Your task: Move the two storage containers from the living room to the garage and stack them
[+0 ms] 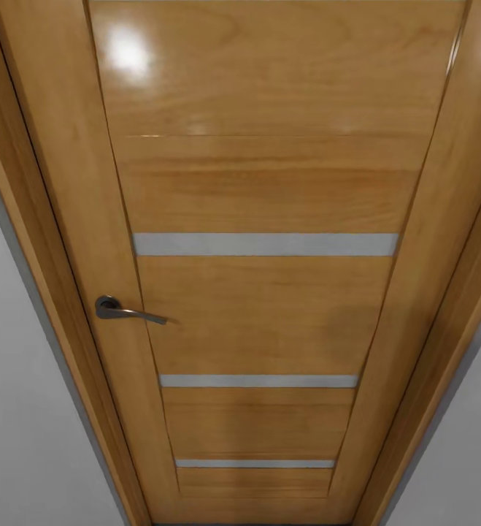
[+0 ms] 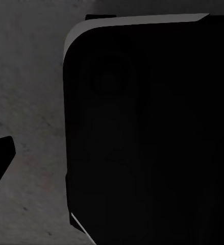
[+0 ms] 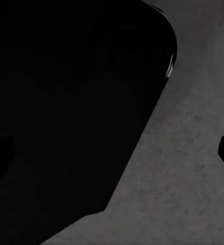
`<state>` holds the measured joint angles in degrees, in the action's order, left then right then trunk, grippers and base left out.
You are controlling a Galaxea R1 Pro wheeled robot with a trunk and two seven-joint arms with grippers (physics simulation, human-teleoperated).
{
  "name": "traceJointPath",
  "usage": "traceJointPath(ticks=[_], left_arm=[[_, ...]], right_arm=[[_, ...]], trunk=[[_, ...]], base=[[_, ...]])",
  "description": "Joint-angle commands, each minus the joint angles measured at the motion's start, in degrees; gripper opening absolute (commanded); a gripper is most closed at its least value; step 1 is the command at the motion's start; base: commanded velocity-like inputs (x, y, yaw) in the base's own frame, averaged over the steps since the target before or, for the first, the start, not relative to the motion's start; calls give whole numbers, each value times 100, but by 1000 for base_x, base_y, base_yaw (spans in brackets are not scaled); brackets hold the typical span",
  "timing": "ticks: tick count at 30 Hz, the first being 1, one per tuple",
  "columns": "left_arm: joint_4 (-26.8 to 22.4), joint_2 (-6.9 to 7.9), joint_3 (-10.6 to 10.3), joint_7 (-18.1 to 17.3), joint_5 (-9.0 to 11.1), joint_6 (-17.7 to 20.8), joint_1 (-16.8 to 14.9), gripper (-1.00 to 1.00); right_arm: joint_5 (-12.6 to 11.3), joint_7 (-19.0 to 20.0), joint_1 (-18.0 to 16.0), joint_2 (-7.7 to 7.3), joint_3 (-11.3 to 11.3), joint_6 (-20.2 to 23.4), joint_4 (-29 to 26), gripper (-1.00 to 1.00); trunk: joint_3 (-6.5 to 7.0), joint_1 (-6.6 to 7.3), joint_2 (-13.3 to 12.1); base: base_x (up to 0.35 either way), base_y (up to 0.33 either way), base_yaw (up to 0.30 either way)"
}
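**Robot faces a closed wooden door**

Under both wrists lies the floor [image 2: 25,102], dark grey speckled concrete, partly hidden by a black rounded robot body [image 2: 152,132]. Only dark finger tips show at the frame edges, so how far either pincer stands open cannot be told. Ahead, the orange-brown door [image 1: 262,183] carries grey strips and a dark lever handle [image 1: 127,310], with white wall [image 1: 21,409] beside it.

A glossy black, round-cornered robot body panel [image 2: 152,138] with a thin grey-lit edge shows; another black, round-cornered panel [image 3: 71,112] carries small white glints.
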<state>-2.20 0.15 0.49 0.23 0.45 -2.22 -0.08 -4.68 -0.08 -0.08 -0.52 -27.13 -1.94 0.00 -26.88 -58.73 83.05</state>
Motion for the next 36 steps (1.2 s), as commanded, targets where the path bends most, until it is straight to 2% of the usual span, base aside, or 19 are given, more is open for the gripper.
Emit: traceJointPath(ticks=[1,36], left_arm=[[0,0,4,3,6,-15,-1,100],[0,1,4,3,4,-15,-1,100]], right_arm=[[-50,-1,-1,-1,-46,-16,0,100],[-7,-1,-1,23,-52,-17,0,100]], trunk=[[-5,0,2],[-5,0,2]], base=[[0,0,0],[0,0,0]])
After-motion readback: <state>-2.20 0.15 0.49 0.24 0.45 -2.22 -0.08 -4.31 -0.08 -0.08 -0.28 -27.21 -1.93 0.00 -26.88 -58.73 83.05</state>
